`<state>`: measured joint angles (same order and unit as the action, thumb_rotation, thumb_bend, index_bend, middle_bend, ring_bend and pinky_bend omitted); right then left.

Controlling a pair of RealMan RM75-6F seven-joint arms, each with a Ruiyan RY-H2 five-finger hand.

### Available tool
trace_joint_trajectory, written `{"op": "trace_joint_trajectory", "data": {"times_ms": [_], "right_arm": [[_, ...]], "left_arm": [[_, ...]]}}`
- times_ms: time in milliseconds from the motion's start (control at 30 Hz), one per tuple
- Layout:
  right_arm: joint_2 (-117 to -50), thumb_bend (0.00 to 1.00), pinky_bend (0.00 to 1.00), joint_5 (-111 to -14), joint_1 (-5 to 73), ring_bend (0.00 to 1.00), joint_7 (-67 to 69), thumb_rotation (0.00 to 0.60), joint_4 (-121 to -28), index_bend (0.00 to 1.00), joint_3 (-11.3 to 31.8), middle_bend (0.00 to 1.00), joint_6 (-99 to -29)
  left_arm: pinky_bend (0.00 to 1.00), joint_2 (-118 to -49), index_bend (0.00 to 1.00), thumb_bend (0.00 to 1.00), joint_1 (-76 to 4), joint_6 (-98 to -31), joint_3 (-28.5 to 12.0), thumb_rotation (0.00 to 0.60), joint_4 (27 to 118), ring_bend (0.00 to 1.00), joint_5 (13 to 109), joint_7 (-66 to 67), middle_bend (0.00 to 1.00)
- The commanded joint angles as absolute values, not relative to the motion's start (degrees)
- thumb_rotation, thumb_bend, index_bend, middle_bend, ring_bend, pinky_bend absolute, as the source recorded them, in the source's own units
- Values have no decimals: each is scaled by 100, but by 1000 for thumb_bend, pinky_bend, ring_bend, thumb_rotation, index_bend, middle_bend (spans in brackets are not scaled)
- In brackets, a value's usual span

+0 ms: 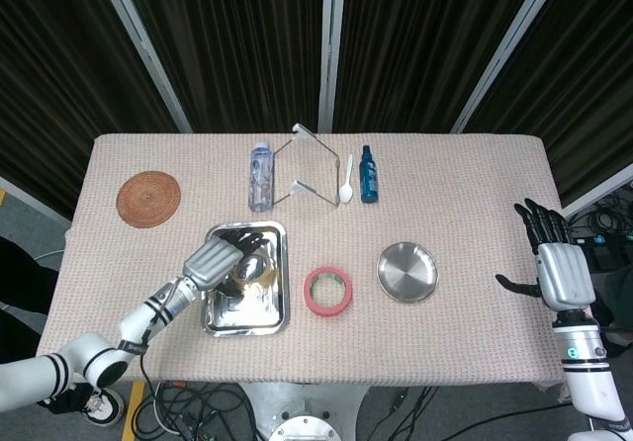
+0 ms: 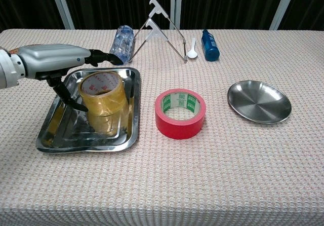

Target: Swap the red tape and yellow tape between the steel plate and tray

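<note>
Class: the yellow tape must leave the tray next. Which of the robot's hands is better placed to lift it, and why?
Left. The left hand hovers over the yellow tape in the tray; the right hand is open beyond the steel plate.

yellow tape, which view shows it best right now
The chest view: the yellow tape stands side-on in the tray, its label readable, with the left hand above and beside it. In the head view that hand covers most of the roll.

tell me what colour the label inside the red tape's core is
Green and white, lining the inside of the red tape; it shows best in the chest view.
</note>
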<state>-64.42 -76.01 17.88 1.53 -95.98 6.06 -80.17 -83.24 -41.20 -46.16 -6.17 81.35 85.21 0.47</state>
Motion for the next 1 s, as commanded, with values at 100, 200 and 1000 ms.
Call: {"op": "trace_joint_trajectory", "data": {"times_ms": [100, 200, 1000], "right_arm": [[-6478, 0, 0, -7641, 1733, 0, 209, 600, -9510, 0, 653, 0, -8020], [-6489, 0, 0, -7646, 1705, 0, 264, 600, -9465, 0, 685, 0, -8001], [-6398, 0, 0, -7739, 1226, 0, 826, 600, -9276, 0, 877, 0, -8348]], "left_arm": [[164, -8357, 129, 131, -4221, -4498, -568, 600, 8090, 18, 8365, 187, 187], [189, -8393, 200, 155, -4266, -4523, -585, 600, 8051, 61, 8292, 332, 246], [273, -9681, 285, 202, -5953, -4095, -1306, 600, 6400, 138, 8418, -168, 323]]}}
